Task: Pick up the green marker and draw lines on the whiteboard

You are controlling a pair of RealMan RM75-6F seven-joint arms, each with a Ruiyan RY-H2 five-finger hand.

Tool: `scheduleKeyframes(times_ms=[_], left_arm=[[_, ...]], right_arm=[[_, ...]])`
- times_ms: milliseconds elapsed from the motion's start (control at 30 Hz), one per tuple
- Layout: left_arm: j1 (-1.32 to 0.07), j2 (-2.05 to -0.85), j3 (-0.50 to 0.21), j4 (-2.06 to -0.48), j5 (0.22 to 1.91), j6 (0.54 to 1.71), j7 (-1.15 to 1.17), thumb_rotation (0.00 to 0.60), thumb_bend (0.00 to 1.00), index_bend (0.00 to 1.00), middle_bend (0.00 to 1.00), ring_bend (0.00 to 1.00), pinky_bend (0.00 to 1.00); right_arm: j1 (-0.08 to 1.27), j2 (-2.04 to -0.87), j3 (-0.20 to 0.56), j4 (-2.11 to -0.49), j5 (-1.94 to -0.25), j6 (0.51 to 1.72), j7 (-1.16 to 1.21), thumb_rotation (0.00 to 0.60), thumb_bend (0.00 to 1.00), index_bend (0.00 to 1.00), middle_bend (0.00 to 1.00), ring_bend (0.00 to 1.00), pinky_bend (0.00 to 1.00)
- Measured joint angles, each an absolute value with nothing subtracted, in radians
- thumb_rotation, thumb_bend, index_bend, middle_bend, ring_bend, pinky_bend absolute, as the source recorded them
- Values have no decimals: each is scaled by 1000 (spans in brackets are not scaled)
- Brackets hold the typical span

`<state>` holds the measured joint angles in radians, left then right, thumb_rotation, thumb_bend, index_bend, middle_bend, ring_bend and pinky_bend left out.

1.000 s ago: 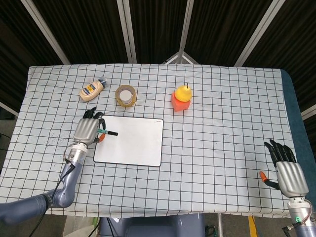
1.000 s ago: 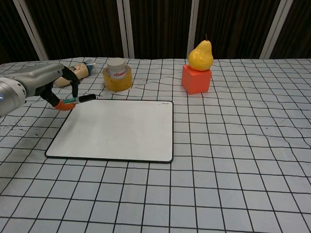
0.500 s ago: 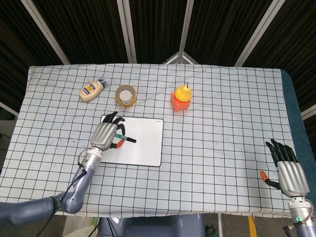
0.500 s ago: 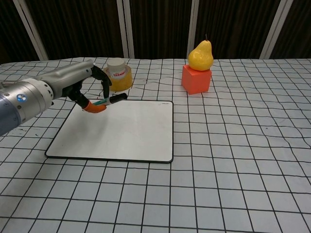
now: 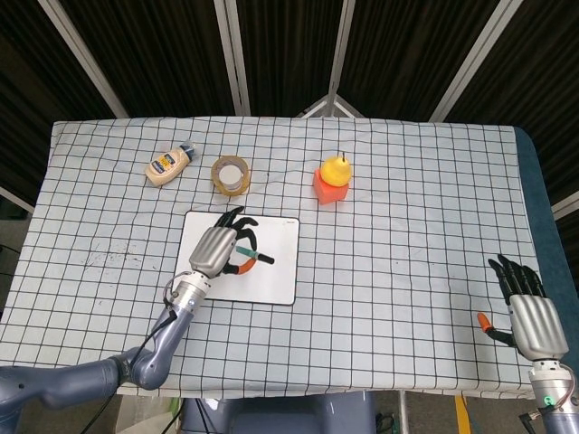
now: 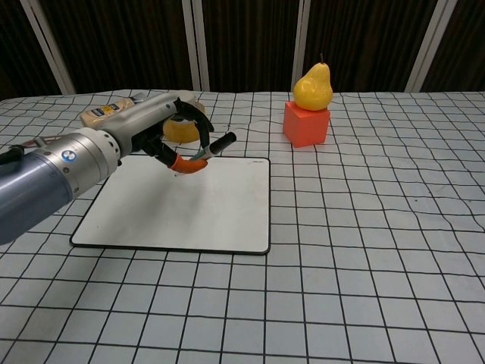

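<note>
Left hand [image 5: 217, 250]: raised over the whiteboard [image 5: 276, 271], fingers curled around the marker [image 5: 252, 254], which is pinched against the orange-tipped thumb.

Marker: green barrel, black capped end pointing toward the right side of the table; held roughly level, clear of the board in the chest view [image 6: 214, 145]. Its tip does not touch the surface.

Whiteboard: white, dark rounded rim, lying flat on the table left of centre; surface shows no lines in either view. In the chest view [image 6: 227, 216] the hand [image 6: 163, 133] sits above the board's far edge.

Right hand [image 5: 527, 313]: near the table's near right corner, well apart from the board, palm down, dark fingers spread, holding nothing. Seen only in the head view.

Tape roll [image 5: 231, 174]: yellow, just beyond the board's far edge, mostly hidden behind the left hand in the chest view.

Bottle [image 5: 169, 164]: tan, lying on its side, left of the tape, toward the far left of the table.

Pear [image 5: 335, 169]: yellow, upright on a red block [image 5: 328, 191], beyond the board's far right corner; also in the chest view, pear [image 6: 313, 86] on block [image 6: 306, 123].

Table [image 5: 407, 226]: covered by a white cloth with a black grid.
</note>
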<state>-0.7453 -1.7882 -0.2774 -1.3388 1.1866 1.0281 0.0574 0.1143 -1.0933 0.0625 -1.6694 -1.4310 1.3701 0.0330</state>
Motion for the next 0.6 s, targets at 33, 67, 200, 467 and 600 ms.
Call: scheduleKeyframes(times_ms=[33, 67, 200, 467, 600], left_arm=[[-746, -1793, -278, -1329, 1196, 1029, 36, 600, 526, 694, 235, 55, 113], [-747, -1800, -278, -1313, 1209, 1030, 7, 600, 526, 694, 235, 55, 113], [-748, -1820, -275, -1263, 1240, 1031, -74, 600, 526, 694, 236, 55, 113], [-748, -1852, -273, -1206, 1253, 1003, -217, 600, 526, 695, 236, 54, 113], [-751, -1867, -264, -1182, 1266, 994, -239, 600, 526, 696, 238, 55, 112]], right_arm=[[115, -1093, 63, -1669, -1430, 1369, 34, 600, 324, 0, 0, 0, 36], [115, -1093, 63, -1670, -1430, 1369, 34, 600, 324, 0, 0, 0, 36], [115, -1092, 62, -1670, -1431, 1368, 35, 600, 325, 0, 0, 0, 36], [115, -1093, 63, -1671, -1430, 1368, 33, 600, 325, 0, 0, 0, 36], [116, -1093, 63, -1671, -1428, 1368, 33, 600, 324, 0, 0, 0, 36]])
